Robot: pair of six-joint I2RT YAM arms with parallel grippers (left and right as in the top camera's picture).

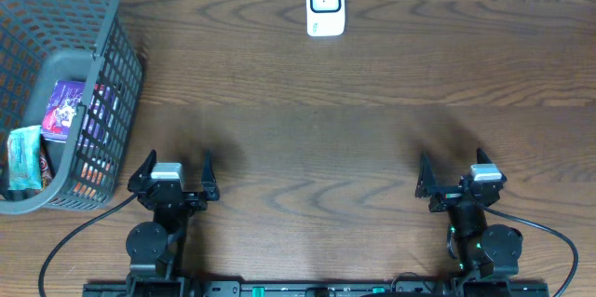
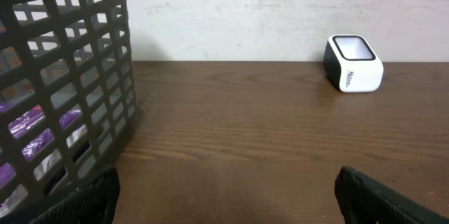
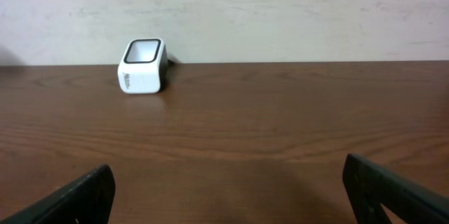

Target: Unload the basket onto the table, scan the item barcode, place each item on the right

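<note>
Left gripper at near edge, left side: jaws spread wide, nothing between. Right gripper at near edge, right side: jaws likewise wide, empty. Grey mesh basket at far left of table, just beyond left gripper; purple packet and green packet inside. White scanner at far edge, centre, well apart from both grippers.

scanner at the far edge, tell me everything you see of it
The scanner is a small white box, plastic-looking, with rounded corners, a black-rimmed pale window on its tilted top and dark print on its front. It stands at the far edge of the wooden table, near the wall, apart from everything else.
</note>
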